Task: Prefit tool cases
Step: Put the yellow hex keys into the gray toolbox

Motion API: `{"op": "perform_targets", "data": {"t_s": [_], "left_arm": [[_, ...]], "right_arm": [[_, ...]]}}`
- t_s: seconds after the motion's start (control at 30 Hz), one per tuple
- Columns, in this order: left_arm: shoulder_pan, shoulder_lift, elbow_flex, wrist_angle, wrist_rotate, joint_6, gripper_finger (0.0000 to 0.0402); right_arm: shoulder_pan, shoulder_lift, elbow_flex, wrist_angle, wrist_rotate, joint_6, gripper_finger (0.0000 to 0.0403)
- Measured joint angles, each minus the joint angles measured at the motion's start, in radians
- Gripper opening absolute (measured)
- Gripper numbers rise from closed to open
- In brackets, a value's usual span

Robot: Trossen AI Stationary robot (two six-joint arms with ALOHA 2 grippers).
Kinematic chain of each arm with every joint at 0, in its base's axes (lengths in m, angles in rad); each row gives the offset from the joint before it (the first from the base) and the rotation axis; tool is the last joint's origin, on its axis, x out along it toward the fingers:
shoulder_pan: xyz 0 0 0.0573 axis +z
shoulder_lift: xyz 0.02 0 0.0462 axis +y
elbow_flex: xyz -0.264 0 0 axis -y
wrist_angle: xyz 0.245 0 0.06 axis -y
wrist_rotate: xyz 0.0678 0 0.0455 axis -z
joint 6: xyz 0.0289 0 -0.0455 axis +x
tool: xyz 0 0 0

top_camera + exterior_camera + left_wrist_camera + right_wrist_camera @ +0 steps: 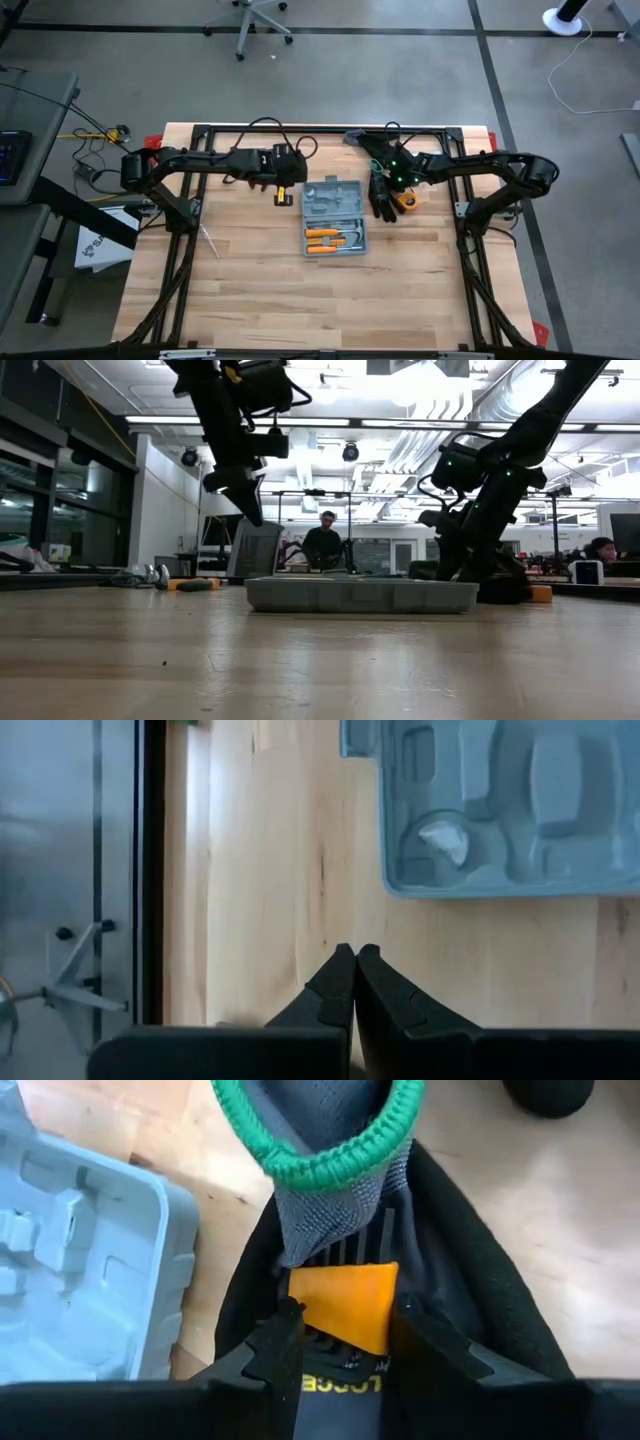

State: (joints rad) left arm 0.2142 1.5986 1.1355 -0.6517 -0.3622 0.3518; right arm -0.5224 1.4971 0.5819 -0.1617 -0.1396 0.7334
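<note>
Right fingers (285, 1342) around an orange tape measure (350, 1302) lying upon a black-and-grey glove (330, 1210), likely to lift it for fitting. Beside them, open on the counter (250, 290): the grey-blue tool case (334, 215), orange-handled tools already seated. Left fingers (335, 985) clenched empty, hovering just short of the case's far edge.

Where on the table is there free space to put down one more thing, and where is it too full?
Free: the bare wood of the table in front of the open tool case, and the strip to its left. Crowded: the case's right side, where the right gripper sits over the gloves; the left gripper hangs near the case's upper-left corner.
</note>
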Motion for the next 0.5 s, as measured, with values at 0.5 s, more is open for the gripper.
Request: {"op": "perform_targets", "data": {"t_s": [0.5], "left_arm": [[-0.012, 0.0, 0.0, 0.0, -0.021, 0.206, 0.0]], "right_arm": [[0.0, 0.0, -0.001, -0.011, -0.041, -0.011, 0.0137]]}}
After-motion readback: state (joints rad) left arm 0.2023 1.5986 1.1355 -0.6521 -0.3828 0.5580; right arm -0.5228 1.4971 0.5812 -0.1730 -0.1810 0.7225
